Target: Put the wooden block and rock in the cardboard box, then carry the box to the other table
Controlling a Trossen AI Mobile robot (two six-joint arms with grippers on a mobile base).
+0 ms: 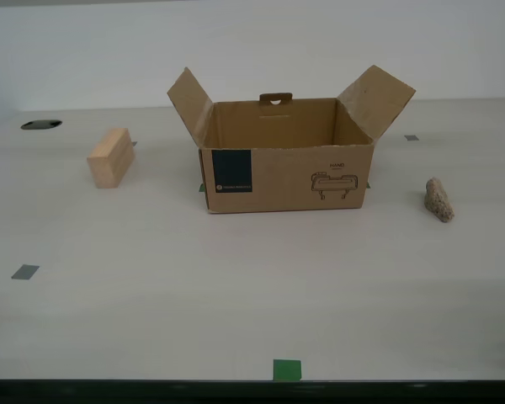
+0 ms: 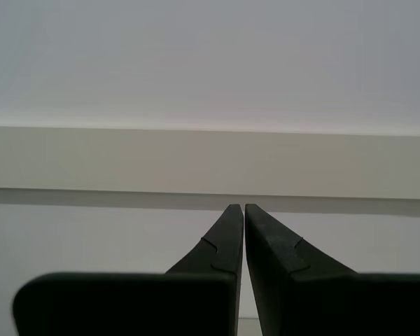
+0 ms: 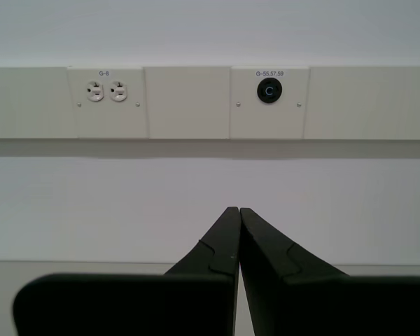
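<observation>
The cardboard box [image 1: 286, 156] is standing open near the middle of the beige table [image 1: 236, 286], with the wooden block [image 1: 111, 157] lying well apart toward the exterior view's left and the rock [image 1: 438, 199] lying well apart toward the exterior view's right, so you are looking at the loading step not yet begun. My first gripper [image 3: 232, 210] and my second gripper [image 2: 237, 207] are both facing a wall with jaws pressed together and gripping nothing, so your next move is probably calling for bringing one gripper down over the block or the rock and parting its jaws.
</observation>
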